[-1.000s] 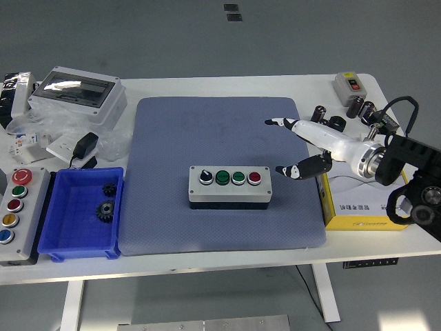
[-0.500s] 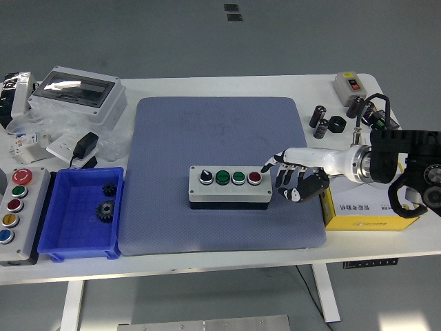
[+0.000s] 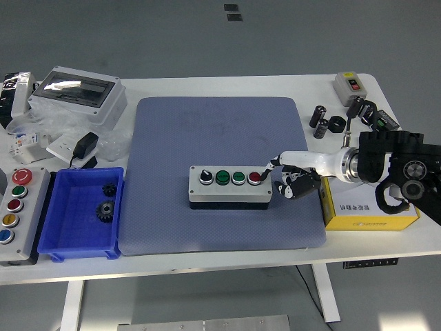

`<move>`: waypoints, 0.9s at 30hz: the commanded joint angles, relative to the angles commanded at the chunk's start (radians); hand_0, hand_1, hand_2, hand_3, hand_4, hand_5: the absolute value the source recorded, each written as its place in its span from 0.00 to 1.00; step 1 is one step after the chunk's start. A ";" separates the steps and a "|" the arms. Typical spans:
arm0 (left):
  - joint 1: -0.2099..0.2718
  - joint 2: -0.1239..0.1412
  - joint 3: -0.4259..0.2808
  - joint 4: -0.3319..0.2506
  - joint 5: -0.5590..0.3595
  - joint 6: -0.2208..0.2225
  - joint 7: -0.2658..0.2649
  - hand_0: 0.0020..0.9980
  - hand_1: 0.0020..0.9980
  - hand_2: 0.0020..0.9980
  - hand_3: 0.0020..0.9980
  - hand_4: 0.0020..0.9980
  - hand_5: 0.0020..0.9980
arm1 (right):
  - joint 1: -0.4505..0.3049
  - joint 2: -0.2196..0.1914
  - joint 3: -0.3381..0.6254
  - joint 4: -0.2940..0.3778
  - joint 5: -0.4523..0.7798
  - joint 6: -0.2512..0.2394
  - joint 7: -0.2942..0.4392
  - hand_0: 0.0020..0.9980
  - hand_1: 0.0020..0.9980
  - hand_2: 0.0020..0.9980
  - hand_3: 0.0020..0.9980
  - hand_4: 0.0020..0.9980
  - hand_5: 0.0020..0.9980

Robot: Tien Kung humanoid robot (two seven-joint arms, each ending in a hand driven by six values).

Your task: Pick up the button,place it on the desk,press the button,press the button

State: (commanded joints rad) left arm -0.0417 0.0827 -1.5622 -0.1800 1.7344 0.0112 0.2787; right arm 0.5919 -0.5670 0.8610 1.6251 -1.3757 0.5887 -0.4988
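Note:
A grey button box (image 3: 229,187) lies on the blue-grey mat (image 3: 220,138), with a black selector, two green buttons and a red button (image 3: 254,177) on top. My right hand (image 3: 286,178) comes in from the right; its index finger points out and its tip touches the red button at the box's right end. The other fingers (image 3: 298,186) are curled beside the box's right side. The left arm is out of view.
A yellow box (image 3: 365,203) sits under my right forearm. A blue bin (image 3: 69,238) with black gears and a second button box (image 3: 15,214) are at the left. An enclosure (image 3: 79,93), an adapter, black cylinders (image 3: 327,121) and a small switch box (image 3: 348,86) lie at the back.
My right hand swung down from an open pose above the mat, curled its fingers and moved left until the index fingertip reached the red button.

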 joint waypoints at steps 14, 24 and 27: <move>-0.002 0.000 0.006 0.000 -0.007 0.000 -0.002 0.61 0.60 0.52 0.59 0.61 0.17 | 0.025 0.051 -0.048 -0.083 -0.013 -0.034 0.011 0.00 0.11 0.22 0.79 0.21 0.10; -0.001 -0.001 0.011 0.000 -0.015 0.001 -0.004 0.61 0.60 0.52 0.59 0.61 0.17 | 0.008 0.041 -0.003 -0.042 0.034 -0.049 0.063 0.00 0.11 0.22 0.79 0.21 0.10; -0.001 -0.002 0.012 0.000 -0.015 0.000 -0.005 0.61 0.60 0.52 0.59 0.61 0.17 | -0.008 0.032 0.054 0.010 0.094 -0.048 0.109 0.00 0.11 0.22 0.79 0.22 0.10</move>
State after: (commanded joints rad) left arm -0.0426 0.0811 -1.5499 -0.1800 1.7198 0.0114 0.2738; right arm 0.5837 -0.5347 0.9154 1.6352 -1.2815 0.5406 -0.3902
